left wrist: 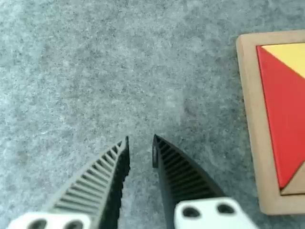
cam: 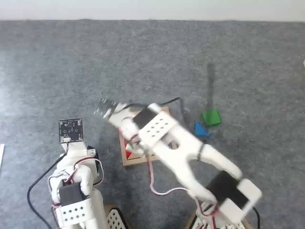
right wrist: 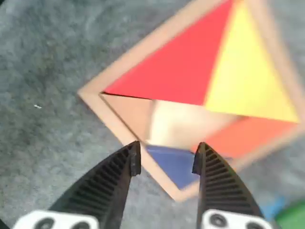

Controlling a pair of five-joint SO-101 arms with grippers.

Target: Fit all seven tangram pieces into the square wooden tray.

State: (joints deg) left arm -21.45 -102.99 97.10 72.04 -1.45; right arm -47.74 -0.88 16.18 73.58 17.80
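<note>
- Right gripper point(right wrist: 167, 160): jaws moderately wide apart, gripping nothing as far as can be seen. In the high view it hangs point(cam: 107, 110) off the far left corner of the square wooden tray point(cam: 128, 162), with its arm stretched diagonally across the tray.
- Left gripper point(left wrist: 140, 143): jaws set to a narrow gap, empty. It is poised over the grey felt tabletop point(left wrist: 95, 71), and the tray rim point(left wrist: 248, 119) lies off to one side of it.
- Tray contents: a large red triangle point(right wrist: 176, 71) and a large yellow triangle point(right wrist: 243, 81) lie edge to edge. An orange piece point(right wrist: 243, 133) and a dark blue piece point(right wrist: 174, 171) sit along the right rim. A patch of bare tray floor point(right wrist: 162, 119) lies open between them.
- Loose pieces: a small green piece point(cam: 211, 117) and a light blue triangle point(cam: 200, 129) lie side by side on the felt, well apart from the tray, on the right arm's side.
- Governing relation: the loose pieces lie across the tray from the right gripper, back towards that arm's own base. Even so, the right arm is judged the nearer of the two.
- Piece orientation: the green piece looks squarish and slightly turned, with no clear long axis.
</note>
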